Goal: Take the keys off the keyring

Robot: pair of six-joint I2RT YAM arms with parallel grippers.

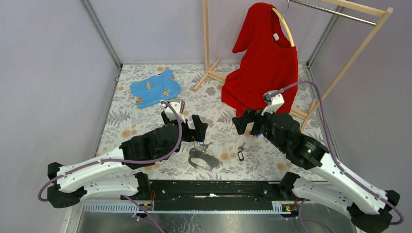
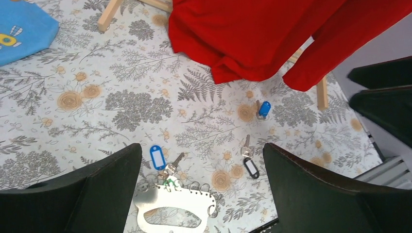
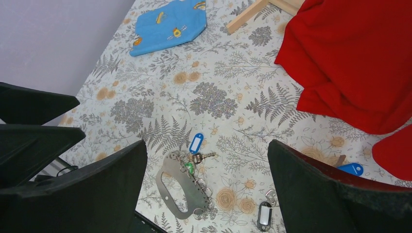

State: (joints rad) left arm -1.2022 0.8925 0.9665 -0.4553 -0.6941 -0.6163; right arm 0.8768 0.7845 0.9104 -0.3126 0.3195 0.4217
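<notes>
Left wrist: keyring [image 2: 170, 206] lies near the table's [image 2: 97, 87] front edge.

Top camera: fixed high behind the near edge of the table [image 1: 131, 121], tilted down toward the far edge; distant, whole surface covered.
Left wrist camera: low and close, sighting out through the left claw [image 2: 201, 145] toward the far right corner.
Right wrist camera: likewise through the right claw [image 3: 207, 143], toward the far left corner.
Common ground, all three: the keyring [image 1: 203, 159] patch, middle of the near edge.

Red shirt [image 1: 265, 63]; floral table [image 1: 127, 121]; 2 blue-tagged keys [image 2: 264, 108].
</notes>
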